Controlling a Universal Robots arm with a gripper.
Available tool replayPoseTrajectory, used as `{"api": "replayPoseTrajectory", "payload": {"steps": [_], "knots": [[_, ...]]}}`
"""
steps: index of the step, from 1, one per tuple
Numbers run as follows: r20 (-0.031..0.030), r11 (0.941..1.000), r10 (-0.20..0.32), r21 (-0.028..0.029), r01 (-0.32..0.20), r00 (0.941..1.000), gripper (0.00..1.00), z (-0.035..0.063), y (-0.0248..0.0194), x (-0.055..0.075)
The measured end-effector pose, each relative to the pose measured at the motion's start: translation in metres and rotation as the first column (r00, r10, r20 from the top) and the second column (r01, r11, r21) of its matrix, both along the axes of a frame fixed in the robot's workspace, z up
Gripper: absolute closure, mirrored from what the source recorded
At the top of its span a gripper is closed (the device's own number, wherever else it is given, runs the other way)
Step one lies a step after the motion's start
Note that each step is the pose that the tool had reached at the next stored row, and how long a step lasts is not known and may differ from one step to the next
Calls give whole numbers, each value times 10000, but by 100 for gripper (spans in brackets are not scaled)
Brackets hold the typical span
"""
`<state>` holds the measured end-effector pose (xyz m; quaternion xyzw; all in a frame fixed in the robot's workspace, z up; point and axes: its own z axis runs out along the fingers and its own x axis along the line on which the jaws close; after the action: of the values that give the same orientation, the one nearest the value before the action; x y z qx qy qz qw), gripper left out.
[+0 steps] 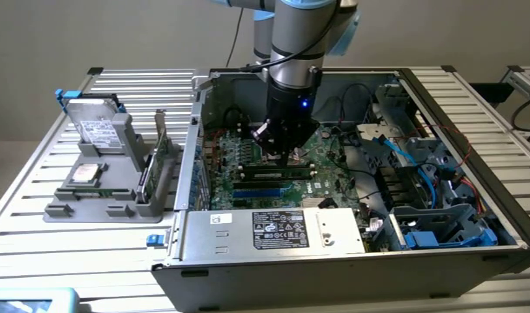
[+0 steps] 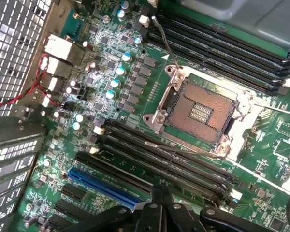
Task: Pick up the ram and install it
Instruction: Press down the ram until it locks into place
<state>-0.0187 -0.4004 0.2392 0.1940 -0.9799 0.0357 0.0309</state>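
Exterior view: the arm reaches down into the open computer case (image 1: 473, 251), which lies on its side on the slatted counter (image 1: 64, 261). That leaves the motherboard (image 1: 330, 186) facing up, so its memory slots can be reached from straight above. The gripper (image 1: 280, 158) hangs just over the black slots near the board's middle.

The ram (image 1: 278, 175) shows as a thin green stick with black chips, directly at 6 o'clock of the fingertips. It stands on edge in line with the slots. Its long axis runs 9 to 3 o'clock across this view, parallel to the neighbouring slots and to the silver power supply (image 1: 274, 231) at 6 o'clock. It looks to be seated in a slot, though whether it is fully latched cannot be told.

In the wrist view the gripper (image 2: 160, 193) has its fingers (image 2: 154, 205) pressed fully together with nothing between them. They sit over the slot bank beside the bare processor socket (image 2: 200, 113). Being shut, they are likely there to push rather than carry.

Well outside the case at 9 o'clock, a grey holder (image 1: 90, 210) keeps a hard drive (image 1: 100, 127) and an expansion card (image 1: 160, 163) upright, presumably so they are easy to pick.
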Motion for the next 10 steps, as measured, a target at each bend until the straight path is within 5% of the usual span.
{"api": "replayPoseTrajectory", "payload": {"steps": [10], "knots": [[78, 9938, -1113, 5, 1113, 9938, 89, 0, 0, 0]]}}
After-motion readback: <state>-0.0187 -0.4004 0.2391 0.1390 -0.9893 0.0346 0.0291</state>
